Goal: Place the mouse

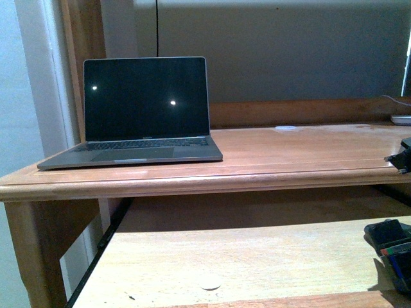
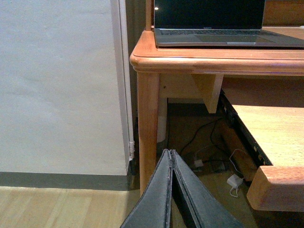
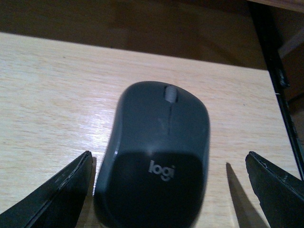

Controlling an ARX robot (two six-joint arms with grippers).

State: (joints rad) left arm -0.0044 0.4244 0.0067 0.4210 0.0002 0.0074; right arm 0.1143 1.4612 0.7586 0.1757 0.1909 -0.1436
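A small dark grey, rounded matte plastic mouse (image 3: 156, 156) lies on the pale wooden bench (image 3: 47, 95), at four o'clock from the grey laptop (image 1: 138, 128). The right tool (image 3: 168, 159) straddles it, spread wide. The left tool (image 2: 170, 190) is pinched closed, empty. The mouse is likely light, rigid and slick, so grip its sides.

mouse (image 3: 156, 156) is cut off by the right wrist view's edge, rear blurred. laptop (image 2: 209, 19) screen is cropped in left wrist view. dark obj (image 1: 401, 157) at right edge of desk (image 1: 289, 151) in front view can't be identified.
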